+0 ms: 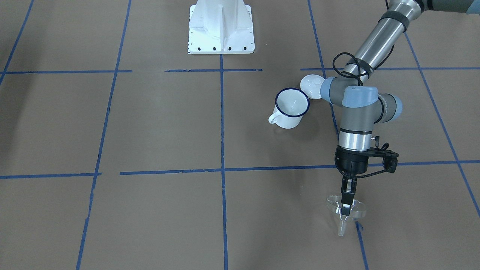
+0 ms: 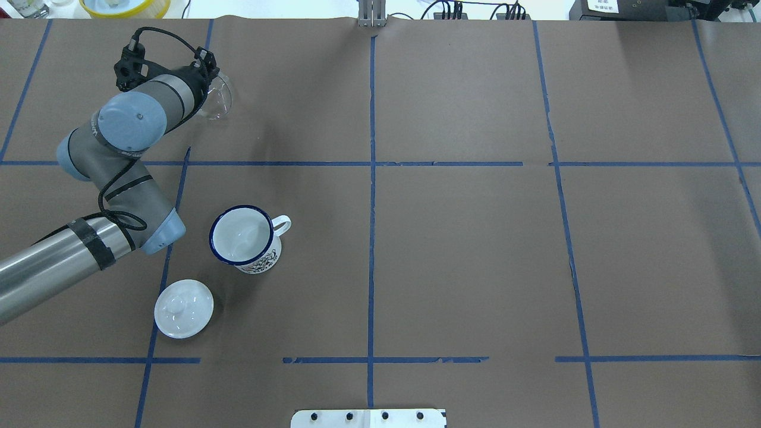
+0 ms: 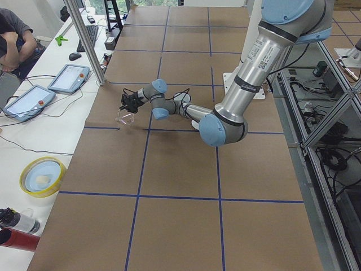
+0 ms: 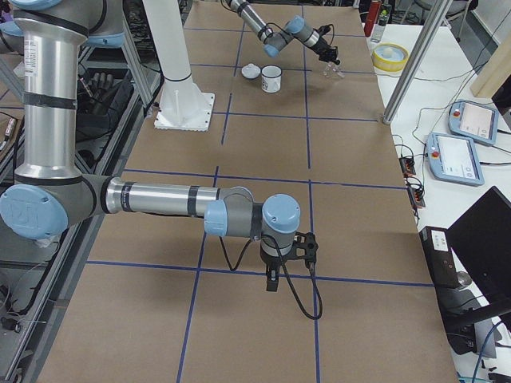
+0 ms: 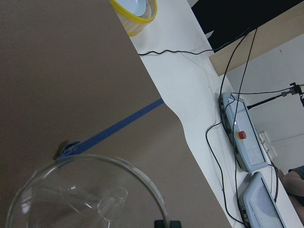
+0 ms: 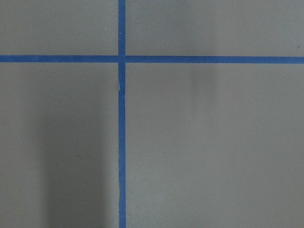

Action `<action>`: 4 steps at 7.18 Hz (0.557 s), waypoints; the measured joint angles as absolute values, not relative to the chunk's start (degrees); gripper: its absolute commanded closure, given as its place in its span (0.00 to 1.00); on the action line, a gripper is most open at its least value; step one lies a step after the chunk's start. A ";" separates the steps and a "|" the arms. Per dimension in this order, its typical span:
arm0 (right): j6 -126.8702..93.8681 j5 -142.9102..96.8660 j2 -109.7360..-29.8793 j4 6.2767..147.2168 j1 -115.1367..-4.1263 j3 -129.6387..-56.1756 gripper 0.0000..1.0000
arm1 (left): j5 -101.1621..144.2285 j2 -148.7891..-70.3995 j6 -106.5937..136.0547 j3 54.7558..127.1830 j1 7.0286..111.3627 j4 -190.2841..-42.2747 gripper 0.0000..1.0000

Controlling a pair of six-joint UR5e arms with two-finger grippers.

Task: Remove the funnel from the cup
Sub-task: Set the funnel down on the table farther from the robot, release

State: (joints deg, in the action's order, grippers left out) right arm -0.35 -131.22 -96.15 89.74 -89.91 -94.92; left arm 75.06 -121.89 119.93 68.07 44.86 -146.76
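The clear plastic funnel [image 1: 343,214] hangs in my left gripper [image 1: 347,209], which is shut on its rim, spout down, low over the brown table and far from the cup. It also shows in the overhead view [image 2: 217,98] and the left wrist view [image 5: 85,194]. The white enamel cup [image 1: 291,107] with a dark blue rim stands upright and empty, also seen from overhead [image 2: 244,238]. My right gripper [image 4: 271,281] shows only in the exterior right view, over bare table, so I cannot tell whether it is open or shut.
A white knobbed lid [image 2: 183,309] lies beside the cup, under my left forearm. The table's far edge runs close to the funnel, with a yellow bowl [image 5: 135,12] and teach pendants [image 5: 242,142] beyond it. The white robot base [image 1: 221,28] stands midway along the opposite edge.
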 measured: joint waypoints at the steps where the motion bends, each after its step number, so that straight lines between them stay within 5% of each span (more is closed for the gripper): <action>1: -0.35 -131.22 -96.15 89.74 -89.91 -94.92 0.00 | 75.05 -121.90 118.69 68.22 44.91 -146.84 0.00; 4: -0.35 -131.22 -96.15 89.74 -89.91 -94.91 0.00 | 80.72 -120.37 110.54 75.94 46.60 -145.27 0.00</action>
State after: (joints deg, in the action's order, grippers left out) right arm -0.35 -131.22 -96.15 89.74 -89.91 -94.91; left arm 80.72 -120.37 110.54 75.94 46.60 -145.27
